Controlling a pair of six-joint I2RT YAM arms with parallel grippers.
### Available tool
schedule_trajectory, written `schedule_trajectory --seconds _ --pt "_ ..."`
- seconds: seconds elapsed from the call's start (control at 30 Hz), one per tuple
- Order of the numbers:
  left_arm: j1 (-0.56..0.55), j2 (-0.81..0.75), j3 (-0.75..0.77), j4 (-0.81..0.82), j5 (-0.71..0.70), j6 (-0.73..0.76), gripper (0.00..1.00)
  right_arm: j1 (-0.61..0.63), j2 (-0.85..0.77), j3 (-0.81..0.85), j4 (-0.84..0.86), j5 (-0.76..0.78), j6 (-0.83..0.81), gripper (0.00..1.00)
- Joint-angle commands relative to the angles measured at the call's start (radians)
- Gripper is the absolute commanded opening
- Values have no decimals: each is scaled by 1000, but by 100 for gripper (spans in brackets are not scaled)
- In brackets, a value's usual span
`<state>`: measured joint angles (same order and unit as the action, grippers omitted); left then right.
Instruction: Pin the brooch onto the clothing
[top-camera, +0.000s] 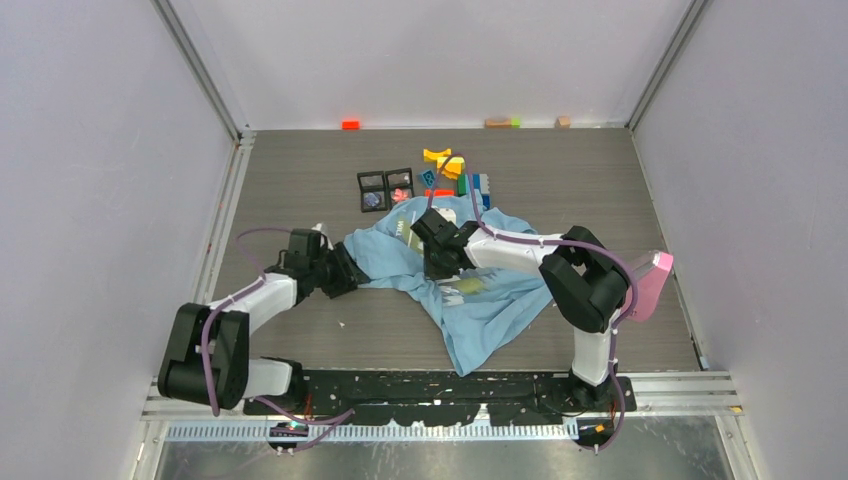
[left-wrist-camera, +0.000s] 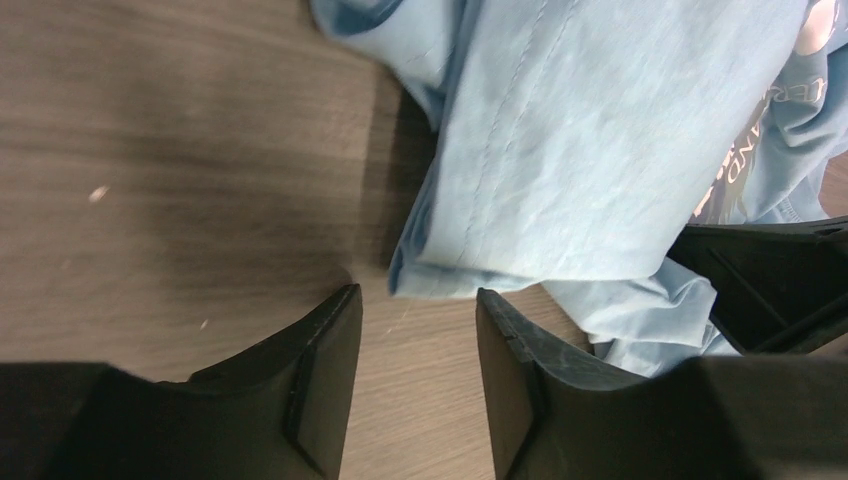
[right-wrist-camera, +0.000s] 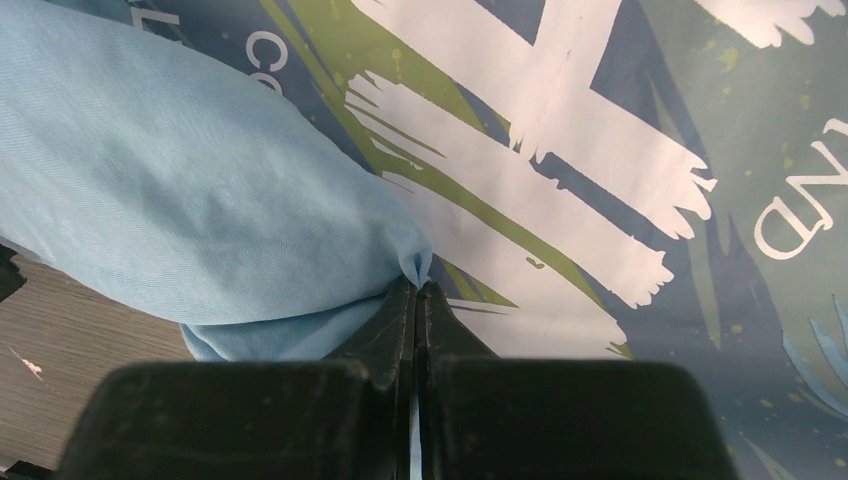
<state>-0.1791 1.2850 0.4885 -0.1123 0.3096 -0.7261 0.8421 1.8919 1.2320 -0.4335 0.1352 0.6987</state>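
Observation:
The clothing (top-camera: 492, 302), a light blue T-shirt with white lettering and yellow-green streaks, lies crumpled in the middle of the table. My right gripper (top-camera: 437, 268) is shut on a pinched fold of the clothing (right-wrist-camera: 200, 180), its tips (right-wrist-camera: 416, 285) closed tight at the edge of the print. At the shirt's left edge my left gripper (top-camera: 352, 272) stands open just short of a folded hem of the clothing (left-wrist-camera: 560, 150), and only bare table shows between its fingertips (left-wrist-camera: 415, 293). The brooch (top-camera: 401, 192), a tiny pinkish spot, rests in a black tray behind the shirt.
A group of small black trays (top-camera: 385, 188) sits behind the shirt, with coloured toy blocks (top-camera: 452, 168) to their right. More small blocks (top-camera: 350, 124) line the back wall. A pink object (top-camera: 650, 285) stands by the right arm. White walls enclose the table.

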Motion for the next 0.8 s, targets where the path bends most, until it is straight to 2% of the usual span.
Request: schedule_trajectory --seconds 0.0,0.17,0.4,0.5,0.57,0.6,0.7,0.77 --pt "-45 66 25 71 0 -7 45 5 2 4 35 0 15 0" --pt "-101 80 16 55 -55 -13 37 5 1 12 31 2 14 1" --pt "-118 36 -26 13 -127 -7 39 5 3 35 22 3 6 0" --pt "-118 36 -25 12 -143 7 24 4 5 42 20 -2 6 0" --pt "-118 44 -9 6 -146 17 4 5 5 48 18 -7 4 0" --pt "-118 41 3 -4 -155 22 0 5 -1 53 11 -12 1 0" --pt "-95 -19 55 -62 -171 43 0 5 -41 67 -20 -16 -12 0" --pt "-45 -91 101 -131 -172 60 0 5 -93 69 -53 -9 -20 8"
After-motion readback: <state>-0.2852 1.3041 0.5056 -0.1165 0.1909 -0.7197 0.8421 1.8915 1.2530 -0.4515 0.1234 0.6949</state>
